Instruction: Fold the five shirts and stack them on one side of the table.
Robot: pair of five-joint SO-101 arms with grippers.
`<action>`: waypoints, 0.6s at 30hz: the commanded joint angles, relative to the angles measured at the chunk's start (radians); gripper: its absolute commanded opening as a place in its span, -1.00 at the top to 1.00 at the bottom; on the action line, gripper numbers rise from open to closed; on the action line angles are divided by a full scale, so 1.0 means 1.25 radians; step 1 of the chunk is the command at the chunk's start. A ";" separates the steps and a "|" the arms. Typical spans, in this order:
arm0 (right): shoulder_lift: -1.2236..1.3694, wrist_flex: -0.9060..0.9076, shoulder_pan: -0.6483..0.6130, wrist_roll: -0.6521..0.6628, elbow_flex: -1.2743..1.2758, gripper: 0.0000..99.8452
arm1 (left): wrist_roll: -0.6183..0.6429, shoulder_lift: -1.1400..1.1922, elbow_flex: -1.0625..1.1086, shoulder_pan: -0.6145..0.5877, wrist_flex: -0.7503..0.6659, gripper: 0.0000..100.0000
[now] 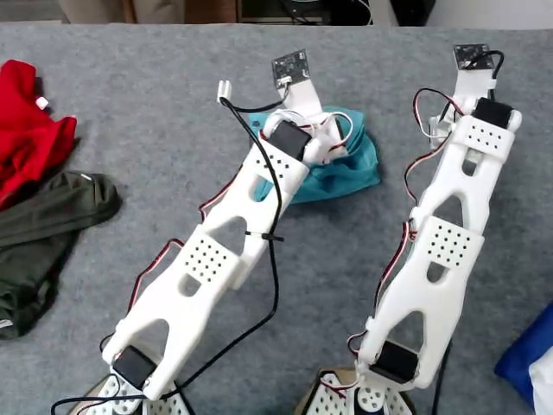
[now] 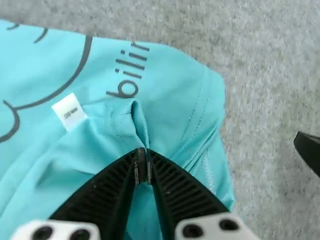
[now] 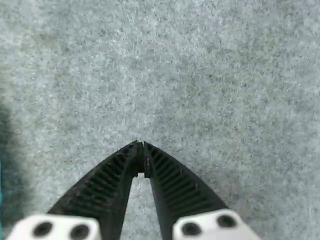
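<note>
A teal shirt (image 1: 344,164) lies bunched at the far middle of the grey table, partly under the left arm's wrist. My left gripper (image 2: 141,156) is shut on a pinched fold of the teal shirt (image 2: 165,95), beside its white label (image 2: 69,112). My right gripper (image 3: 140,150) is shut with nothing in it, hanging over bare grey table (image 3: 210,75) to the right of the shirt. A red shirt (image 1: 26,130) and a dark green shirt (image 1: 43,233) lie crumpled at the left edge. A blue shirt (image 1: 527,350) lies at the right edge.
The two white arms (image 1: 216,251) stretch from the near edge toward the far side, with loose cables (image 1: 275,259) along them. Bare grey table (image 1: 138,112) lies between the teal shirt and the left pile. Something white (image 1: 544,385) lies on the blue shirt.
</note>
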 commanded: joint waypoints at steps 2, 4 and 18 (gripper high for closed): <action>-0.007 -0.012 0.009 -0.001 -0.044 0.99 | -0.001 -0.115 -0.038 0.018 0.092 0.96; -0.007 -0.012 0.009 -0.001 -0.044 0.99 | -0.001 -0.145 -0.037 0.020 0.144 0.96; -0.007 -0.012 0.013 -0.002 -0.044 0.99 | 0.004 -0.226 -0.037 0.086 0.177 0.96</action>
